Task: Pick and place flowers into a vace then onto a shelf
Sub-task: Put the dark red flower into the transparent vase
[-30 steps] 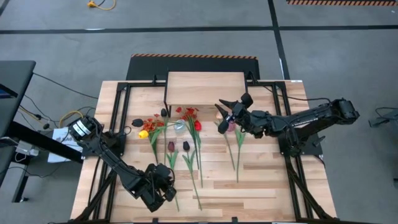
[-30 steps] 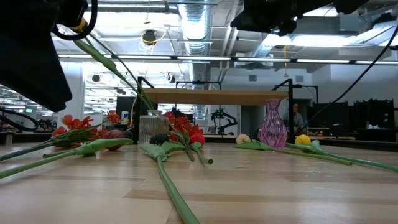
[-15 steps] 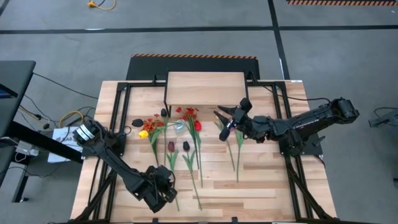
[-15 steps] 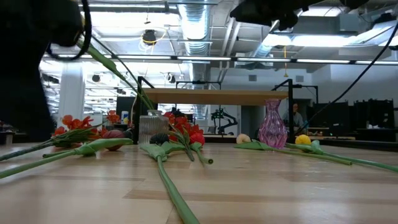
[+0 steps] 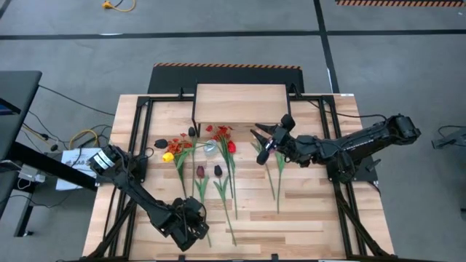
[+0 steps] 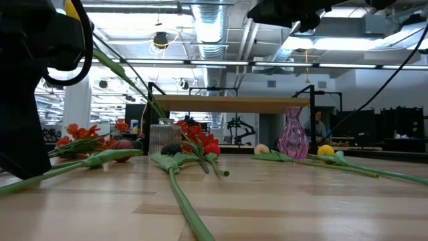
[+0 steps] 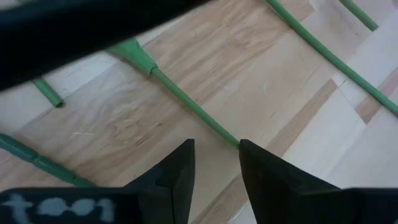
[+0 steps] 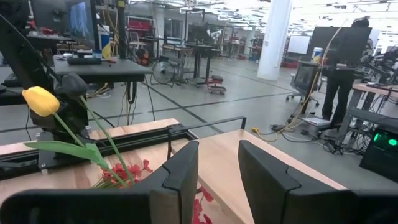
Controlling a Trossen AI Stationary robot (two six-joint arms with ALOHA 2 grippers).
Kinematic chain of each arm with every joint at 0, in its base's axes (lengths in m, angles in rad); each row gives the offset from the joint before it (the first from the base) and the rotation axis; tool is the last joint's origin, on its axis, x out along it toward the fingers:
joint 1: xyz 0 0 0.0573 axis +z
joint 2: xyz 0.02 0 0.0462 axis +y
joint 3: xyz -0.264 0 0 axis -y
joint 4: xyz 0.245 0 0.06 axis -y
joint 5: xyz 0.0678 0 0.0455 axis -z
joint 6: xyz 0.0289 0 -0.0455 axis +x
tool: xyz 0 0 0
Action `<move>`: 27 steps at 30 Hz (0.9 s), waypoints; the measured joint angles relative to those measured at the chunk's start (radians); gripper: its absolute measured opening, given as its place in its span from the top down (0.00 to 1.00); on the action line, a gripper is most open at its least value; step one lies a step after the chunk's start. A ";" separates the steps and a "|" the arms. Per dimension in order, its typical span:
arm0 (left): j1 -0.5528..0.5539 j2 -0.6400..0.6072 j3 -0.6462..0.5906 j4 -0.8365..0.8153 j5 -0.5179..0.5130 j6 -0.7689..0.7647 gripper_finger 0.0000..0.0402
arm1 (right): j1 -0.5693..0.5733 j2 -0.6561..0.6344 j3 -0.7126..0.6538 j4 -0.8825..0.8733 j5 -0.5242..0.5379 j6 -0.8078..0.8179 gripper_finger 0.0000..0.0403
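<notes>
The flowers (image 5: 218, 164) lie mid-table, stems running toward the near edge, blooms toward the shelf (image 5: 240, 103); the left gripper (image 7: 215, 163) hangs low, jaws narrowly parted astride a stem (image 7: 193, 106); the right gripper (image 5: 261, 145) hovers level, apparently empty.

Left pincer (image 7: 214, 163) straddles green stem (image 7: 193, 107); contact unclear. Stem runs behind pincer.

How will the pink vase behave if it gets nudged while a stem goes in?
The pink vase stands upright, tall with a narrow waist, so it would probably tip easily. It looks translucent and glossy, so perhaps slippery and fragile. No stems show in it, so likely light.
</notes>
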 joint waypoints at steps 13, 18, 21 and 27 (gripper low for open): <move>0.001 -0.003 0.014 0.016 0.003 -0.009 0.70 | 0.000 0.000 0.000 0.000 0.000 0.000 0.73; 0.001 -0.003 0.018 0.012 0.005 -0.013 0.70 | 0.000 0.000 0.000 0.000 0.000 0.000 0.73; 0.002 -0.003 0.018 0.011 0.006 -0.016 0.70 | 0.000 0.000 0.000 0.000 0.001 0.000 0.73; 0.026 -0.003 0.019 0.010 0.050 -0.016 0.70 | 0.000 0.000 0.000 0.000 0.001 0.001 0.73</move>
